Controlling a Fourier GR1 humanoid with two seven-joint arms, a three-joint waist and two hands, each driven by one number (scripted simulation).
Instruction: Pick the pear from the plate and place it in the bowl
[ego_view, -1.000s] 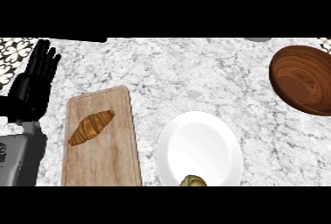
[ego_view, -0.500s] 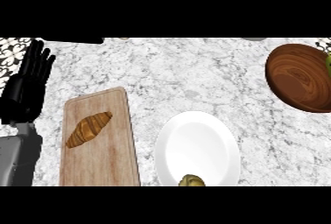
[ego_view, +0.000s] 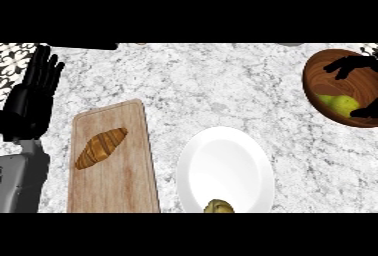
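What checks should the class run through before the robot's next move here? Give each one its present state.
1. Pear inside the bowl: ok, it shows within the rim.
2. Pear released by the right hand: cannot tell; the hand overlaps the bowl beside the pear.
3. Left hand out of the way: ok, resting open at the view's left edge.
4. Plate emptied: not ok; a brownish-green item sits at its near rim, cut off by the view's edge.
5. Croissant out of the path: ok, it lies on the cutting board, left of the plate.
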